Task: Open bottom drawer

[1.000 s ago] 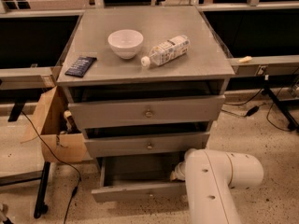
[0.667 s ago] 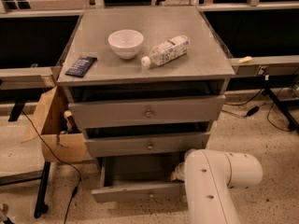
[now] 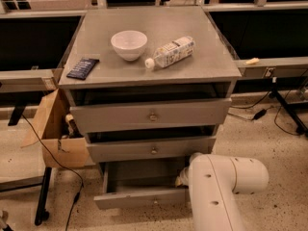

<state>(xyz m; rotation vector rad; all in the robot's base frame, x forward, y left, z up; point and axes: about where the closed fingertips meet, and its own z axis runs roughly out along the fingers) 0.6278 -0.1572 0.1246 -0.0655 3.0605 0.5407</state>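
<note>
I see the bottom drawer (image 3: 137, 197) pulled out at the foot of the grey cabinet (image 3: 144, 114), with its slim grey front forward and its plain grey box interior showing. At the drawer's right end my tool (image 3: 182, 178) sits mostly hidden behind the white arm (image 3: 216, 186). I cannot tell whether it is clenched or released.

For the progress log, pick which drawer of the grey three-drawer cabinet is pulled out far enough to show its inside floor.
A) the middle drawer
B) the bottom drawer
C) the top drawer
B: the slim grey bottom drawer with the small brass knob stands pulled out, its plain grey interior showing; the gripper sits at its right end, mostly hidden behind the white robot arm.
</note>
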